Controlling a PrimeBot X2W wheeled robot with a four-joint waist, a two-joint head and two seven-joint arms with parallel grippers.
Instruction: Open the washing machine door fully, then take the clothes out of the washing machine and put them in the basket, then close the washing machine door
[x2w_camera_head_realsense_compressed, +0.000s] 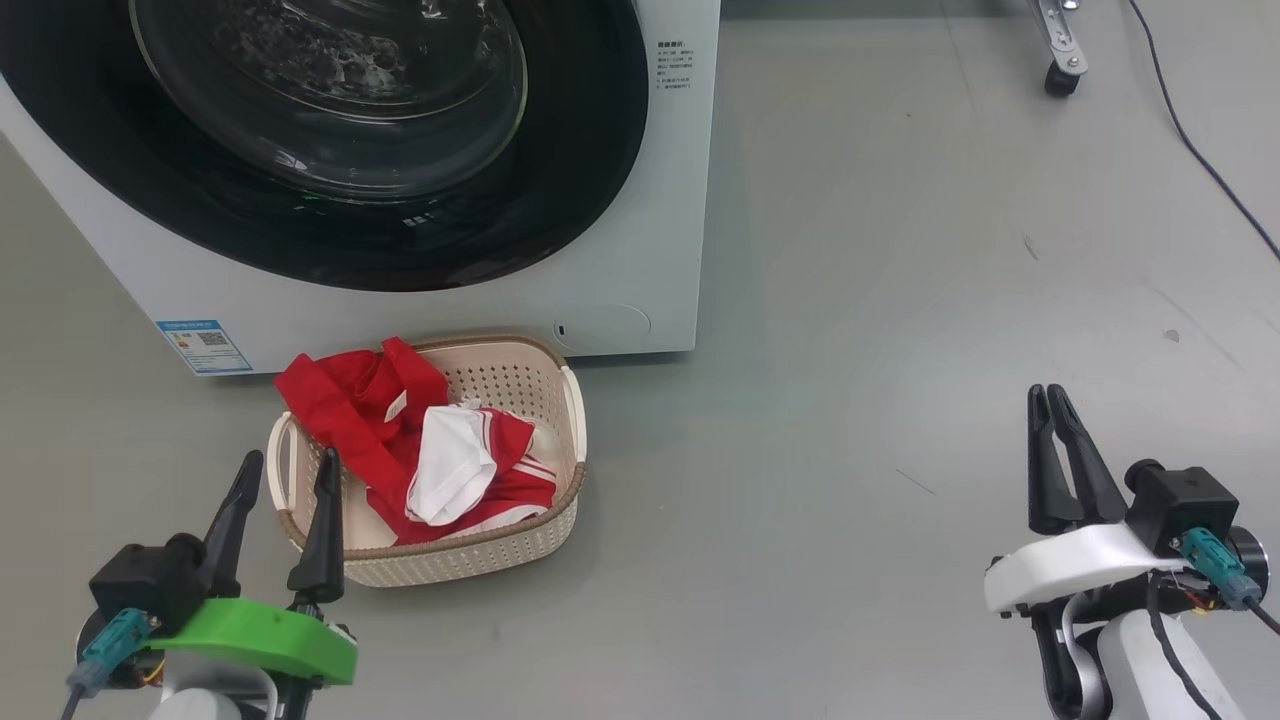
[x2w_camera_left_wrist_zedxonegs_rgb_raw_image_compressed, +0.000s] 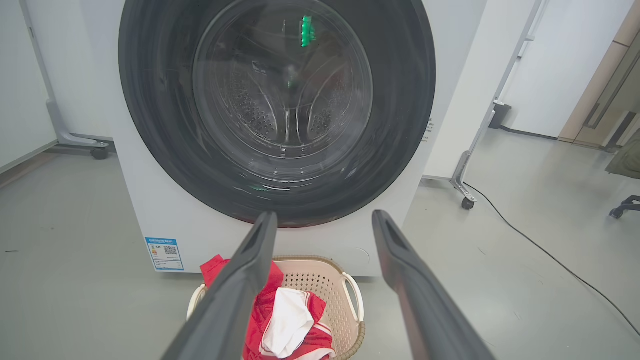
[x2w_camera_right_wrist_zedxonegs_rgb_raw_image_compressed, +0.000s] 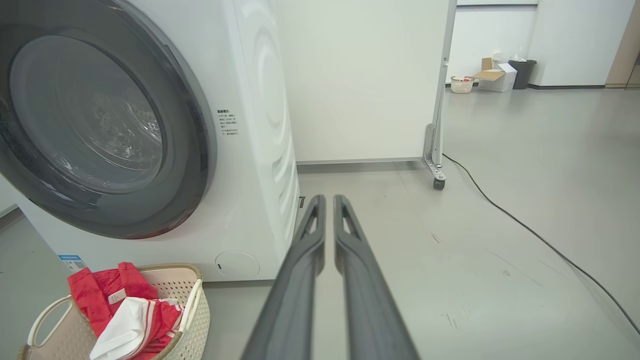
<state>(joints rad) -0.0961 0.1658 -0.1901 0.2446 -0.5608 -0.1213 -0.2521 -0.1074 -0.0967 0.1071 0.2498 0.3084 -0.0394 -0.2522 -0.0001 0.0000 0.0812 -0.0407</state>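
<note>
The washing machine door (x2w_camera_head_realsense_compressed: 560, 200) is sitting flat against the washing machine (x2w_camera_head_realsense_compressed: 650, 250), looking shut — whether it is latching, I cannot tell; the red clothes (x2w_camera_head_realsense_compressed: 430, 450) are lying in the basket (x2w_camera_head_realsense_compressed: 480, 565) just below it, one piece hanging over the back rim. The left pincer (x2w_camera_head_realsense_compressed: 292, 458) is standing wide open, holding nothing, just beside the basket's near rim; pushing forward could be bumping the basket or snagging cloth. The right pincer (x2w_camera_head_realsense_compressed: 1046, 395) is pressed shut, empty, with bare floor (x2w_camera_head_realsense_compressed: 850, 350) all around — the black cable (x2w_camera_head_realsense_compressed: 1200, 160) is lying well away.
</note>
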